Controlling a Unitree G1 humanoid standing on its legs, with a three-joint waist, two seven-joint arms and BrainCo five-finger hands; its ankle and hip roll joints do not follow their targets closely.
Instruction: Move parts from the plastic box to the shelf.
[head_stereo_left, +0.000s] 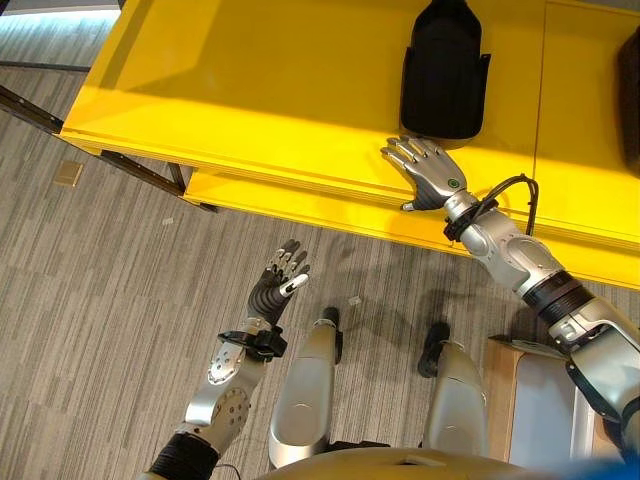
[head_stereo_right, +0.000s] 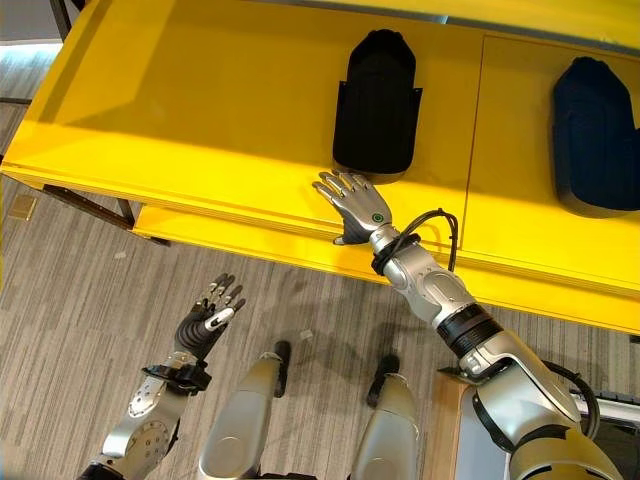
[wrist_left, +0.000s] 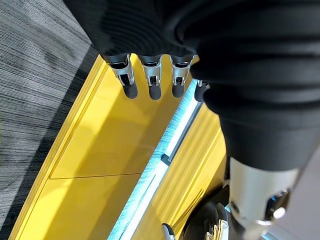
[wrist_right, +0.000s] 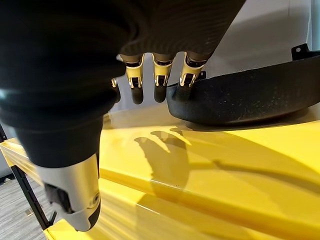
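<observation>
Current step, as I judge it: one part has been placed and my right hand is free above the shelf. The black part (head_stereo_right: 375, 100) lies flat on the yellow shelf (head_stereo_right: 200, 110), toward its front edge, with a second dark part (head_stereo_right: 593, 135) further along toward the right end of the shelf. The plastic box cannot be identified with certainty; a pale tray-like object (head_stereo_left: 535, 405) shows at the floor level by my right side, and it may be that box.

Right hand (head_stereo_right: 357, 207): fingers straight and spread, palm down over the front edge of the shelf, holding nothing. In the right wrist view the fingertips (wrist_right: 160, 93) sit just beside the near end of the black part; whether one fingertip touches it I cannot tell.

Left hand (head_stereo_left: 277, 283): raised over the floor (head_stereo_left: 120, 300), in front of the shelf and well apart from both parts, fingers extended and relaxed, holding nothing.

Next move, by my estimate:
1. Draw the right hand back off the shelf without nudging the black part.
2. Turn toward the box and take the next part.
3. Set it on a bare section of the shelf; the left portion has room.
</observation>
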